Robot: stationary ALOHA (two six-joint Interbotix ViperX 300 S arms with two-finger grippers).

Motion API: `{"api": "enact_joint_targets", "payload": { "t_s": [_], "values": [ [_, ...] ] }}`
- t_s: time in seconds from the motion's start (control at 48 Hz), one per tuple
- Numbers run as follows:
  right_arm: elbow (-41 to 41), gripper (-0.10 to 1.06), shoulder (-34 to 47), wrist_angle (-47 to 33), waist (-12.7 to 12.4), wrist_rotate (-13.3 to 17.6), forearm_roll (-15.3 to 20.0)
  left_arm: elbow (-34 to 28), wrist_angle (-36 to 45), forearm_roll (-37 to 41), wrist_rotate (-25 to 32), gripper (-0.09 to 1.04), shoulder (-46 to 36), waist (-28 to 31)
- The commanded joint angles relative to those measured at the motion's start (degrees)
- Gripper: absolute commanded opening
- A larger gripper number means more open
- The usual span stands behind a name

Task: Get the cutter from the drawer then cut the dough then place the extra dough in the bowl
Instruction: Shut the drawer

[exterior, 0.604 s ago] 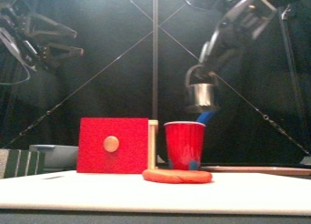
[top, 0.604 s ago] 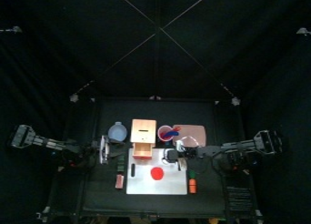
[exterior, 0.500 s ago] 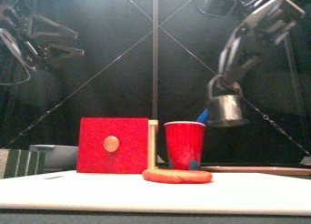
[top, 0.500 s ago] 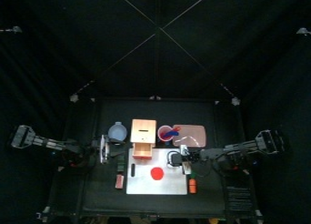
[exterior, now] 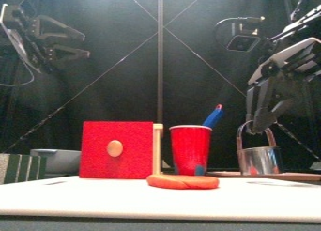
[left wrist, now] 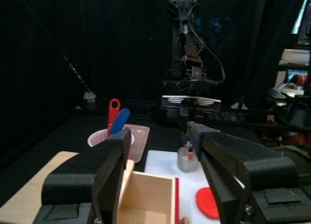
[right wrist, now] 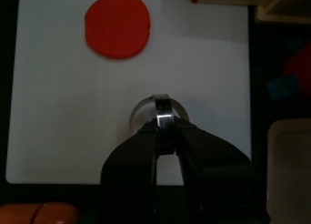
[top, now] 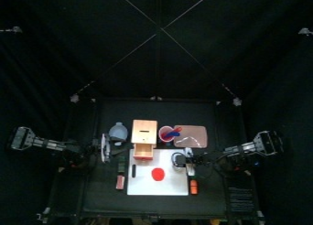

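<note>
I am holding the round metal cutter (exterior: pixel 258 160) by its wire handle, my right gripper (right wrist: pixel 162 125) pinched tight on the wire directly above it. The cutter is hanging low at the white cutting board (right wrist: pixel 61 109); I cannot tell whether they touch. The red dough disc (exterior: pixel 183 181) is lying off toward that gripper's left, apart from the cutter. My left gripper (exterior: pixel 60 42) is hovering high, jaws spread and empty, with the blue-grey bowl (exterior: pixel 53 158) below it.

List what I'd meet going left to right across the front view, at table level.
blue-grey bowl → wooden box with its red drawer front → red cup → cutter, held by the right hand.
</note>
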Motion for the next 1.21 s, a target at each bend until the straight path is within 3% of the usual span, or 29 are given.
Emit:
{"api": "enact_joint_targets", "payload": {
  "t_s": [0.021, 0.354, 0.583, 0.75, 0.854, 1.021, 1.208],
  "values": [
    [-1.85, 0.51, 0.88, -0.44, -0.26, 0.18, -0.26, -1.23, -0.26, 0.09, 0.26, 0.88, 0.09, 0.88],
    [-3.69, 0.65, 2.99, -0.35, -0.26, 0.18, 0.0, -1.05, -0.18, 0.09, 0.53, 0.88, 0.09, 1.76],
    [-7.65, 0.68, 2.55, -0.44, -0.09, 0.18, 0.44, -3.52, 1.85, 0.0, 0.44, 0.88, 2.55, 6.68],
    [-14.24, 0.68, 5.89, -0.7, 0.09, 0.26, 0.88, -12.04, 16.35, 0.09, 0.53, 0.88, 6.5, 16.87],
    [-19.51, 0.65, 9.93, -0.35, 0.18, 0.18, 3.34, -17.49, 25.93, 0.44, 0.53, 0.86, 8.96, 24.26],
    [-27.69, 0.62, 17.14, 0.53, 0.26, -0.88, 3.78, -25.22, 33.75, 5.19, 0.35, 0.79, 13.27, 33.22],
    [-32.78, 0.6, 23.82, 0.53, 0.26, 0.0, 2.46, -34.1, 47.37, 11.34, 0.44, 0.77, 21.53, 36.47]
  ]
}}
